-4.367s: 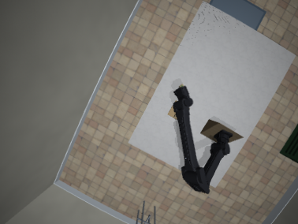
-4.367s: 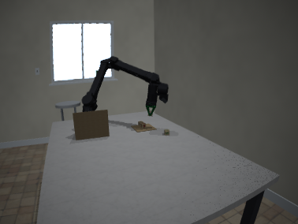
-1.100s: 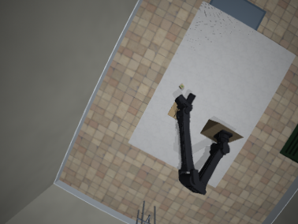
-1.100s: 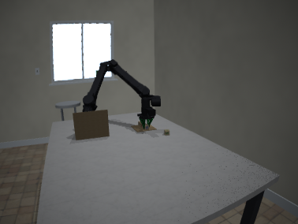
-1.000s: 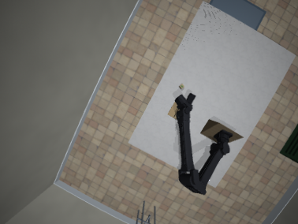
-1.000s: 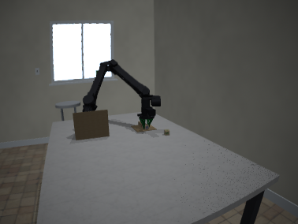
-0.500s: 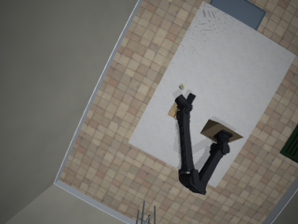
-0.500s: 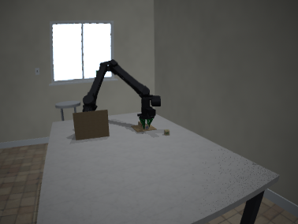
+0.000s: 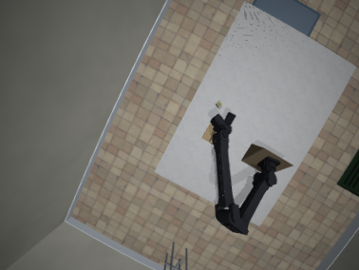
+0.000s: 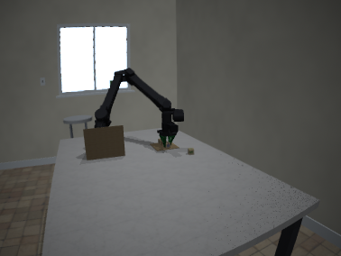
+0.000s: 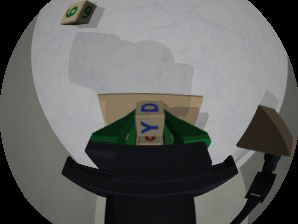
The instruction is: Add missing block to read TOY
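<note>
My gripper [image 11: 149,113] [image 10: 167,143] [image 9: 219,118] is shut on a pale wooden block [image 11: 149,119]. The block shows a blue "Y" on the face towards the wrist camera and a "D" on the face beyond it. I hold it just above the small tan mat [image 11: 113,106] [image 9: 207,133] [image 10: 158,148]. A second block [image 11: 79,12] [image 9: 219,103] [image 10: 191,151] with green letters lies on the table, well off the mat. Any other blocks on the mat are hidden behind my fingers and arm.
A brown cardboard panel [image 10: 105,141] [image 9: 266,158] [image 11: 266,132] stands by the arm's base. The white table [image 10: 180,194] [image 9: 285,86] stretches far past the mat. A stool [image 10: 78,120] stands under the window.
</note>
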Controlling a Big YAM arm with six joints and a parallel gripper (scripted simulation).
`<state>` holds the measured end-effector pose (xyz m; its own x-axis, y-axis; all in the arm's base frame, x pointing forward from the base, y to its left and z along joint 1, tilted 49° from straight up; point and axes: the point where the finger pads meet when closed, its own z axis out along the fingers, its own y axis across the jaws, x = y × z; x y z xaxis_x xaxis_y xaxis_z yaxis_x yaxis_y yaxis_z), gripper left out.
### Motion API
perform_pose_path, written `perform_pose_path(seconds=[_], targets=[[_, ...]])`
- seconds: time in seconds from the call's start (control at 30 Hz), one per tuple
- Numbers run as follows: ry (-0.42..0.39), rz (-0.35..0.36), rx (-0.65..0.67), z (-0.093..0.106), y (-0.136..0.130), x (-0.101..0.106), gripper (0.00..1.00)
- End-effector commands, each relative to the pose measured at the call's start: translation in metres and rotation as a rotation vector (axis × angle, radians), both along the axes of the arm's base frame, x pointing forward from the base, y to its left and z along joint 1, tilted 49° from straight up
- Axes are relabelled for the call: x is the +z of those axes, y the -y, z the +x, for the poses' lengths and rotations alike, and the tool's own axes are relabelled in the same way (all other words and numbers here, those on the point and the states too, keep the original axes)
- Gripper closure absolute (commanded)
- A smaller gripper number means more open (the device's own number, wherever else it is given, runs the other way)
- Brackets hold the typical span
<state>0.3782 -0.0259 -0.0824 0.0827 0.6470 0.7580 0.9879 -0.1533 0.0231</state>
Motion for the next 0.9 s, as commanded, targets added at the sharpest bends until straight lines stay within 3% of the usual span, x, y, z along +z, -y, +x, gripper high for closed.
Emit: perform_pose_path(seconds=[0.0,0.87], targets=[[0.031,-0.014,0.007,0.0098,-0.0025,0.0076,0.75],[0.019,-0.008,0.007,0.0059,-0.005,0.0037,0.75]])
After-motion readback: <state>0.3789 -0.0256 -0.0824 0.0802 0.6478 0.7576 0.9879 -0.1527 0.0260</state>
